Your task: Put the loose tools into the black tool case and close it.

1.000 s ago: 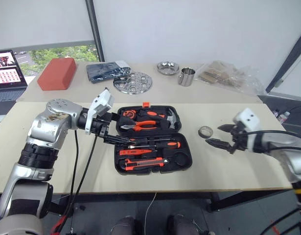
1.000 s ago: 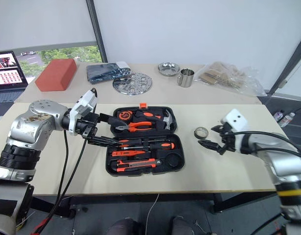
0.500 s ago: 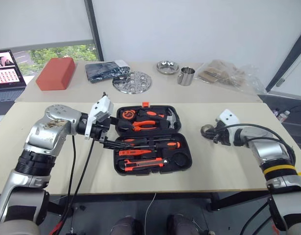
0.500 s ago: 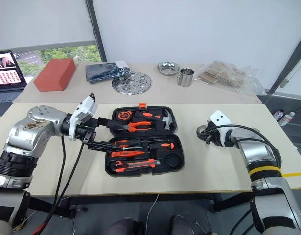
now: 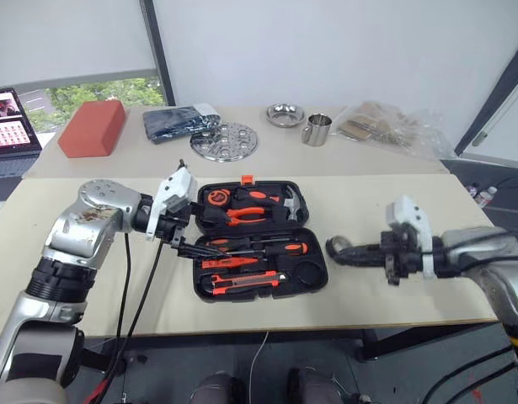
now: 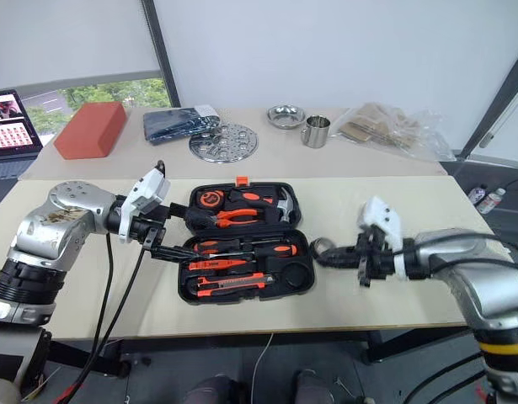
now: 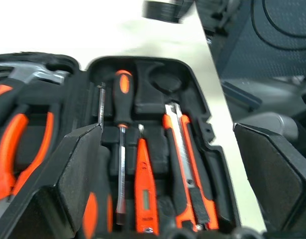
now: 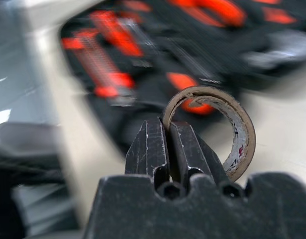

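Observation:
The black tool case lies open on the table, its orange latch at the far edge. In its near half rest two black-and-orange screwdrivers, a red tester screwdriver and an orange utility knife; a round recess is empty. My right gripper is shut on the rim of the small dark tape roll, holding it just right of the case. My left gripper hangs open at the case's left edge, nothing between its pads.
Pliers, a hammer and a tape measure sit in the case's far half. On the back table stand a red block, a laptop, dark cloth, a perforated metal disc, a steel bowl, a mug and a plastic bag.
My right gripper reached the tape roll, shut on it, lifted it off the table and carried it toward the case's right edge. The left gripper has stayed put.

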Robot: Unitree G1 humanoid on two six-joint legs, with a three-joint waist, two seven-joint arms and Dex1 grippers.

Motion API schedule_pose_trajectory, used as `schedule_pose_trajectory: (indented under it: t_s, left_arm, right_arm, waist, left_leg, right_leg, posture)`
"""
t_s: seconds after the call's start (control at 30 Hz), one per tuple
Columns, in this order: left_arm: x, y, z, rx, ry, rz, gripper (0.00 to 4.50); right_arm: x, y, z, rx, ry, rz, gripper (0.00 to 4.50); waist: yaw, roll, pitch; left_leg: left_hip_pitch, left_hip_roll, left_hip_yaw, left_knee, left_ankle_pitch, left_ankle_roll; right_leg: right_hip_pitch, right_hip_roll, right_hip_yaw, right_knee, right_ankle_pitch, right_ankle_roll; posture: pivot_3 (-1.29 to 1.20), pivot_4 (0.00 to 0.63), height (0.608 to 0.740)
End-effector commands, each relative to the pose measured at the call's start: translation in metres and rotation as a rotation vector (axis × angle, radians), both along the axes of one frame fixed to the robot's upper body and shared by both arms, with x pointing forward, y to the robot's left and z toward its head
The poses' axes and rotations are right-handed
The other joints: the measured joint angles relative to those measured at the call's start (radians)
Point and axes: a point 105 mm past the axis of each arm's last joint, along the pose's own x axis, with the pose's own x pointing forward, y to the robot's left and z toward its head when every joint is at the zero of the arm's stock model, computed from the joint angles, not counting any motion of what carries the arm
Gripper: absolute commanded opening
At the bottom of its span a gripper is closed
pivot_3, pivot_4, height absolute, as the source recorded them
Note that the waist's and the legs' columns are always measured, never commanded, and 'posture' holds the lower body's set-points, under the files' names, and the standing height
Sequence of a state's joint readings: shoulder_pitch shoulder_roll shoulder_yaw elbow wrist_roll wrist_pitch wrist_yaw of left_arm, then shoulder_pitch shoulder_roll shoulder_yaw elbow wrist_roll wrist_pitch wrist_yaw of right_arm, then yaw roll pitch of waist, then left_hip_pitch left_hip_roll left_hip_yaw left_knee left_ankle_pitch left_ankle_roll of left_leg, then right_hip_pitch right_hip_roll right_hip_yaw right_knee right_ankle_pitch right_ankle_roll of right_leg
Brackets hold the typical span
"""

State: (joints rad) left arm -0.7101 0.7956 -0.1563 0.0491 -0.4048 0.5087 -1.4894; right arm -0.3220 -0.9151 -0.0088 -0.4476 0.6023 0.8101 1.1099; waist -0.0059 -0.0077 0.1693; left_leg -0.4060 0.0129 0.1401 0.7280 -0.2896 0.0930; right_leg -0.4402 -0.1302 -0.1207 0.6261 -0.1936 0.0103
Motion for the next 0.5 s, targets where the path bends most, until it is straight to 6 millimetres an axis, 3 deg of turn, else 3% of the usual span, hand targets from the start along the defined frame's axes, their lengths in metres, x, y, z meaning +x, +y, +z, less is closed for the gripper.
schedule_pose_trajectory:
  t_s: [0.03,0.2,0.33,0.5]
  left_arm:
    - [-0.005,-0.004,0.003,0.017,-0.039,-0.048,4.5]
    - [-0.005,-0.006,0.004,0.012,-0.038,-0.058,4.5]
    - [-0.007,-0.004,0.004,0.009,-0.035,-0.051,4.5]
    - [-0.007,-0.001,0.003,0.003,-0.034,-0.032,4.5]
  right_arm:
    - [0.002,0.024,-0.005,-0.02,-0.063,-0.013,0.41]
    - [0.021,0.023,-0.026,-0.127,-0.101,-0.101,1.99]
    - [0.007,0.022,-0.019,-0.135,-0.08,-0.034,3.35]
    - [0.002,0.024,-0.009,-0.11,-0.099,0.0,3.35]
  waist:
    - [0.0,-0.001,0.0]
    - [0.014,-0.001,0.001]
    - [0.02,-0.001,0.001]
    - [0.016,-0.001,0.001]
  left_leg:
    - [0.0,0.0,0.0,0.0,-0.001,-0.002]
    - [-0.002,0.0,0.0,0.001,-0.001,-0.003]
    - [-0.002,0.0,0.0,0.001,0.0,0.0]
    - [-0.003,0.0,0.0,0.001,0.0,0.001]
  right_leg:
    - [-0.001,0.0,0.0,0.0,0.0,0.0]
    - [-0.002,-0.001,0.0,0.0,0.001,0.001]
    - [-0.002,0.0,-0.001,0.0,0.001,0.0]
    - [-0.002,0.001,-0.001,0.0,0.002,-0.002]
  posture:
    - [0.0,0.15,0.734]
    - [0.0,0.15,0.734]
    - [0.0,0.15,0.734]
    - [0.0,0.15,0.734]
